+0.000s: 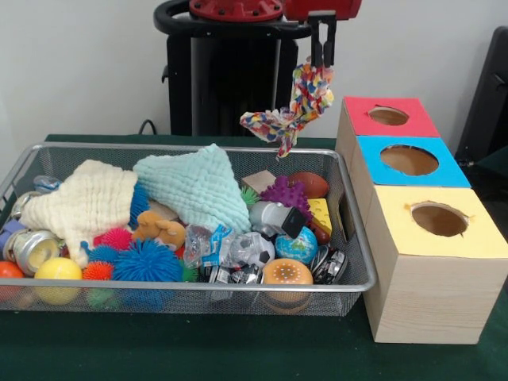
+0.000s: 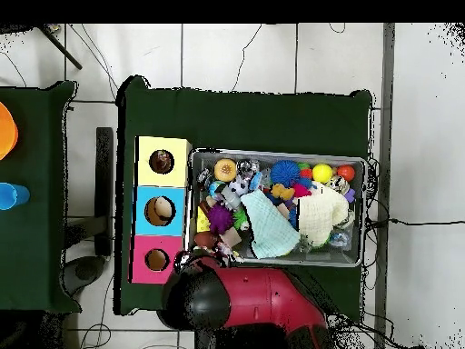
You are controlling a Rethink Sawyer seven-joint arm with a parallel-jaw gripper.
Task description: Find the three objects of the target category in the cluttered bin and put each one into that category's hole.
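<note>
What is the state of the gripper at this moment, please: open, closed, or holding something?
Gripper: closed, holding a multicoloured knotted rope toy, which hangs in the air above the far right corner of the wire mesh bin.

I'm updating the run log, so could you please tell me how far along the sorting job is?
Done: cannot be confirmed; the overhead view shows something inside the yellow and blue boxes' holes, but not what. In hand: the end effector holds a multicoloured rope toy lifted above the wire bin's far corner, beside the red box. Left: dropping it into a hole, then searching the clutter for any remaining matches.
</note>
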